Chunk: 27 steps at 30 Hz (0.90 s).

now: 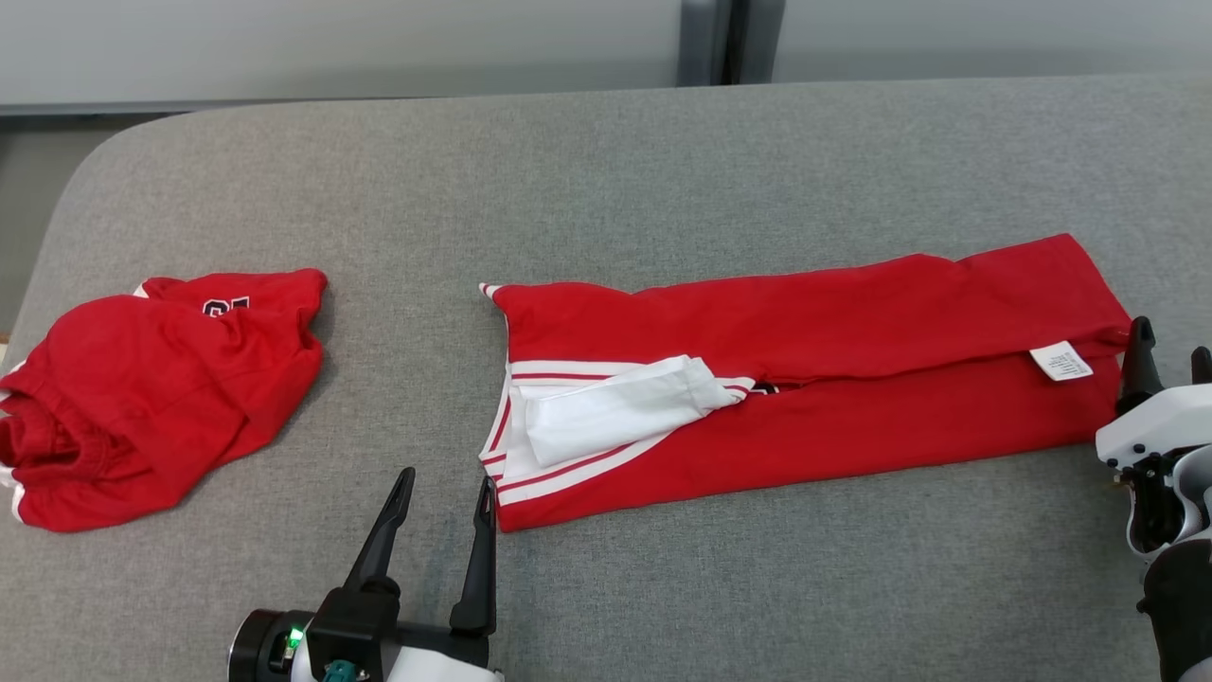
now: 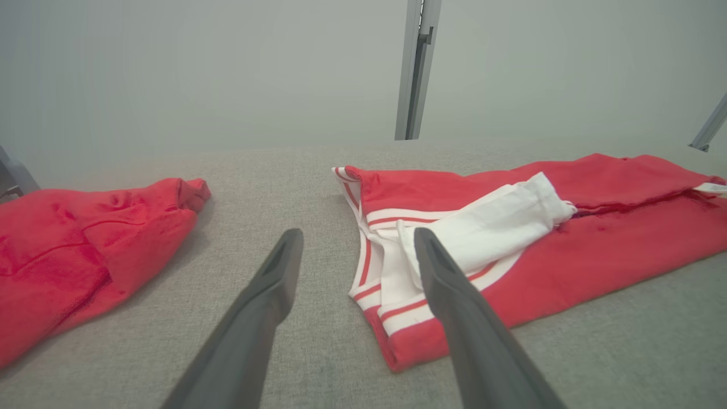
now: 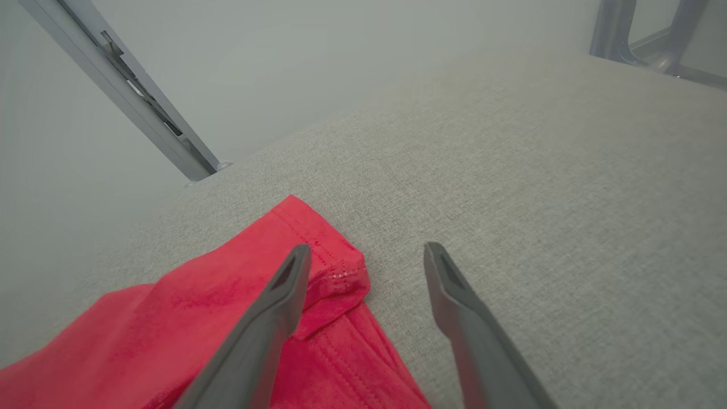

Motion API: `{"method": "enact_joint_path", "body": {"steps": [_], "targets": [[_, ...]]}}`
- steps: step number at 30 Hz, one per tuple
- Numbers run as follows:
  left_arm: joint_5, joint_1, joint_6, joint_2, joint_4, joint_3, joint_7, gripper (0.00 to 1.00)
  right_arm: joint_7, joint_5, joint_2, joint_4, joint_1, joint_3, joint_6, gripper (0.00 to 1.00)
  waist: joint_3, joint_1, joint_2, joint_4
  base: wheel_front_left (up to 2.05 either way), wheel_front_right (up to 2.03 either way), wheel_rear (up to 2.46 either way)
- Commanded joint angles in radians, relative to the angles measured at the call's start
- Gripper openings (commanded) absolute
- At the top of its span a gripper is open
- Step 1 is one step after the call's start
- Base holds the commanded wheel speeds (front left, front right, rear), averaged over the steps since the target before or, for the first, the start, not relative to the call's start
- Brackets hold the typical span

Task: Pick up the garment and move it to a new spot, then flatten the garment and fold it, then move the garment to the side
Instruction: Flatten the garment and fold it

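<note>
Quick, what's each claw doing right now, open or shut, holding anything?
Left claw: open, holding nothing, by the striped end of the folded red garment.
Right claw: open, holding nothing, at its other end.

Work surface: table point(image 1: 606, 161) w/ grey woven fabric cover; far-left corner rounded. Behind table: pale grey wall panels point(image 1: 331, 38), plain, matte. Panels are split by a vertical grey metal post point(image 1: 705, 38). A 2nd post point(image 2: 710, 122) shows slanted at the right edge of the left wrist view. Dark strip point(image 1: 95, 107) runs along the panel base, left side. Past the table's left edge: dull grey floor point(image 1: 24, 208). Grey metal frame point(image 3: 642, 34) stands beyond the table in the right wrist view; type unclear. Light: even, diffuse.
</note>
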Motion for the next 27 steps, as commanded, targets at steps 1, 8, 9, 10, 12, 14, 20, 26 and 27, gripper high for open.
{"method": "enact_joint_path", "body": {"steps": [1,8,9,10,12,14,20,26,27], "targets": [[0.010,-0.021,-0.006,0.003,0.004,-0.002,-0.004,1.00,-0.003,-0.008,-0.008,0.012,-0.018,-0.010,0.000,1.00,0.015,0.0000,0.0000,0.009,0.00,0.00,0.00],[0.017,-0.044,-0.015,0.003,0.010,-0.017,-0.004,1.00,-0.003,-0.028,-0.025,0.090,-0.070,-0.046,0.000,1.00,0.052,0.0000,0.0000,0.028,0.00,0.00,0.00],[0.017,-0.045,-0.017,0.003,0.011,-0.020,-0.004,1.00,-0.003,-0.031,-0.027,0.098,-0.074,-0.050,0.000,1.00,0.054,0.0000,0.0000,0.030,0.00,0.00,0.00],[0.016,-0.048,-0.018,0.003,0.012,-0.021,-0.004,1.00,-0.003,-0.035,-0.027,0.111,-0.076,-0.053,0.000,1.00,0.057,0.0000,0.0000,0.032,0.00,0.00,0.00],[0.015,-0.052,-0.022,0.003,0.013,-0.021,-0.004,1.00,-0.003,-0.045,-0.029,0.135,-0.080,-0.057,0.000,1.00,0.060,0.0000,0.0000,0.034,0.00,0.00,0.00],[0.013,-0.056,-0.022,0.003,0.014,-0.021,-0.004,1.00,0.009,-0.056,-0.031,0.154,-0.078,-0.058,0.000,1.00,0.059,0.0000,0.0000,0.036,0.00,0.00,0.00],[0.000,-0.052,-0.017,0.003,0.012,-0.027,-0.004,1.00,0.040,-0.073,-0.022,0.176,-0.067,-0.070,0.000,0.91,0.046,0.0000,0.0000,0.033,0.00,0.00,0.00],[-0.004,-0.058,-0.016,0.003,0.010,-0.033,-0.004,1.00,0.059,-0.083,-0.014,0.181,-0.076,-0.067,0.000,0.00,0.040,0.0000,0.0000,0.030,0.00,0.00,0.00],[-0.004,-0.058,-0.017,0.003,0.011,-0.034,-0.004,1.00,0.064,-0.084,-0.011,0.181,-0.078,-0.062,0.000,0.00,0.039,0.0000,0.0000,0.031,0.00,0.00,0.00]]}}
